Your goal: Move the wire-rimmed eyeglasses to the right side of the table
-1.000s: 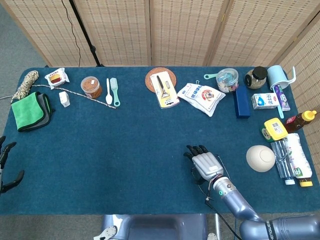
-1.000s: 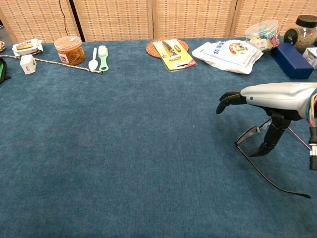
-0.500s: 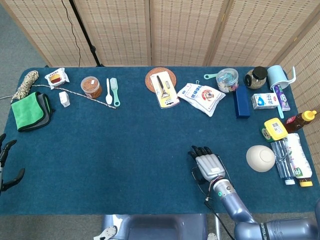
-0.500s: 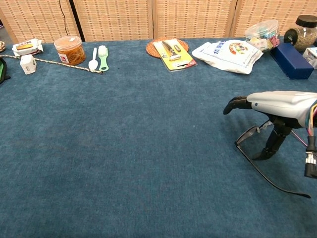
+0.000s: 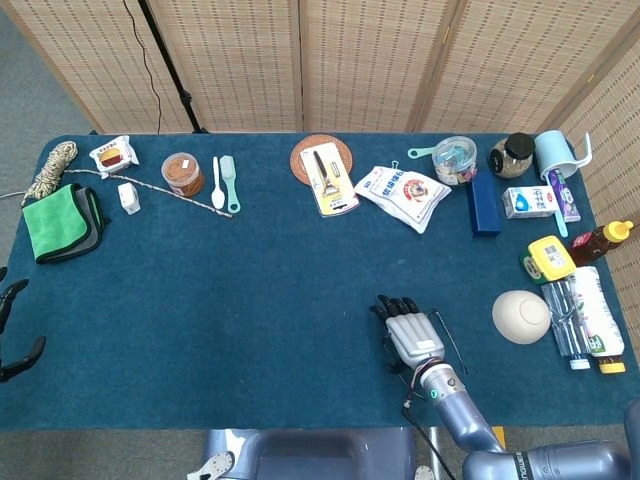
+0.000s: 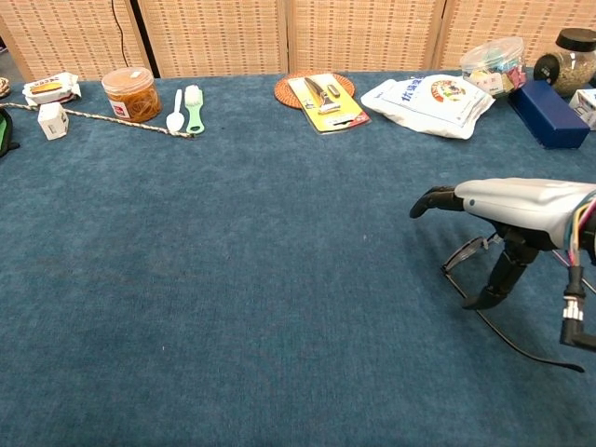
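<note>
The wire-rimmed eyeglasses [image 6: 463, 253] lie on the blue table [image 5: 250, 300] near its front edge, right of centre, one thin temple [image 6: 521, 342] trailing toward me. My right hand [image 6: 510, 207] hovers flat over them, fingers stretched forward, thumb [image 6: 495, 282] pointing down beside the frame. No finger visibly closes on the glasses. In the head view the right hand [image 5: 408, 330] covers most of the eyeglasses [image 5: 447, 340]. My left hand [image 5: 14, 340] shows only at the left edge, off the table, fingers apart and holding nothing.
Right of the hand sit a cream bowl [image 5: 521, 316], lying bottles [image 5: 585, 322] and a yellow box [image 5: 550, 258]. A blue box [image 5: 485, 205], a white bag [image 5: 403, 193] and a jar [image 5: 456, 158] stand further back. Bare cloth lies between the hand and the bowl.
My right hand drifted slightly right, then back left over the glasses, thumb shifting along the frame. The glasses have stayed where they were. The left hand barely moved.
</note>
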`<state>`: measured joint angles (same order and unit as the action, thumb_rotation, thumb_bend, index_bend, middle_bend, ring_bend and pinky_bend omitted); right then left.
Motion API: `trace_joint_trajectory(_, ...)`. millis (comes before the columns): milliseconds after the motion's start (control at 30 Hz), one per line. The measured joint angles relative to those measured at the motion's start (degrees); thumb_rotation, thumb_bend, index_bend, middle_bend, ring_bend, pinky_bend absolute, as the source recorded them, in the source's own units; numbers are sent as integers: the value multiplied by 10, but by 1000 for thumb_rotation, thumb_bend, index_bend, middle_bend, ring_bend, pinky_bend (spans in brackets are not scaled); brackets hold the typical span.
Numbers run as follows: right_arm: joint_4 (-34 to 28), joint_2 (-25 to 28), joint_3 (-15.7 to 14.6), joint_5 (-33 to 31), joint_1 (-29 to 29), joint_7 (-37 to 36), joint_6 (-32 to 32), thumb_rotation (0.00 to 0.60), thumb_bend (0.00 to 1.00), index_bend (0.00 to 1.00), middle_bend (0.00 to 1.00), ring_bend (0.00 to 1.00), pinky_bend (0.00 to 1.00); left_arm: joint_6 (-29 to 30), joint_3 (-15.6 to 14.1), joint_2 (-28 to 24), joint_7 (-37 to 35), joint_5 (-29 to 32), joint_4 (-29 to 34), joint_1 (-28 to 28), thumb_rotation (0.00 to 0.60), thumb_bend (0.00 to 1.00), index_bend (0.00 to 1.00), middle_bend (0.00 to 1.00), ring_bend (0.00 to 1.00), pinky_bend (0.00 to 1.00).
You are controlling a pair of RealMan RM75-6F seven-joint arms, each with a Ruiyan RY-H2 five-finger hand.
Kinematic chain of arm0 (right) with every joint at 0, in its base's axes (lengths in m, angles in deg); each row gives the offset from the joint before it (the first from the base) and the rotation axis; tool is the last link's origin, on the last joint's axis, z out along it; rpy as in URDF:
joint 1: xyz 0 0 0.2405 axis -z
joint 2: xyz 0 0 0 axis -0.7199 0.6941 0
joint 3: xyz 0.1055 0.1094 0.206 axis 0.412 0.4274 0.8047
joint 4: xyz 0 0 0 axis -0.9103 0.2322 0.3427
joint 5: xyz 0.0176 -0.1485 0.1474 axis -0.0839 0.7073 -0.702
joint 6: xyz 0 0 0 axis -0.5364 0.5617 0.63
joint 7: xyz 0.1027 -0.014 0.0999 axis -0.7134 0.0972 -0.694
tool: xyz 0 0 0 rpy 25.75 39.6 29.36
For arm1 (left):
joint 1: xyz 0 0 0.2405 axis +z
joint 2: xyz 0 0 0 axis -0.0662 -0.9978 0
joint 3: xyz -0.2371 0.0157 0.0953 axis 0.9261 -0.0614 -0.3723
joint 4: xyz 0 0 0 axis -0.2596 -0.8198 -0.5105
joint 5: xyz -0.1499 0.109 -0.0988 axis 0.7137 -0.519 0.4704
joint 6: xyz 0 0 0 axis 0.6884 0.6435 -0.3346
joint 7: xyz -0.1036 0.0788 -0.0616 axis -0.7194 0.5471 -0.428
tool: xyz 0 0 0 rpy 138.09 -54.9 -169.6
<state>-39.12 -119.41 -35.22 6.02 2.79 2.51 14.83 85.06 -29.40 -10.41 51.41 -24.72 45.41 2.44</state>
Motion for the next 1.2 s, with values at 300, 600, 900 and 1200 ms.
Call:
trace_joint_trajectory(300,12,-25,2,-6,4,20,12,600,203,88,0,0,0,4,-1,-4,-5,0,-1,3,600,288,152,0,29,23)
trace_joint_trajectory(600,29,-29,-2,-3,19,26,23,600,202,88,0,0,0,6,-2,-5,-5,-3,2,3,600,287,152,0,29,23)
trace_joint_trajectory(900,39,-24,-6,4,32,27,25,600,202,95,0,0,0,6,-3,-4,1,-7,8,2,600,287,151,0,29,23)
trace_joint_trajectory(1200,28,-18,-6,12,44,25,29,600,203,96,0,0,0,1,-2,2,5,-7,8,-3,600,287,151,0,29,24)
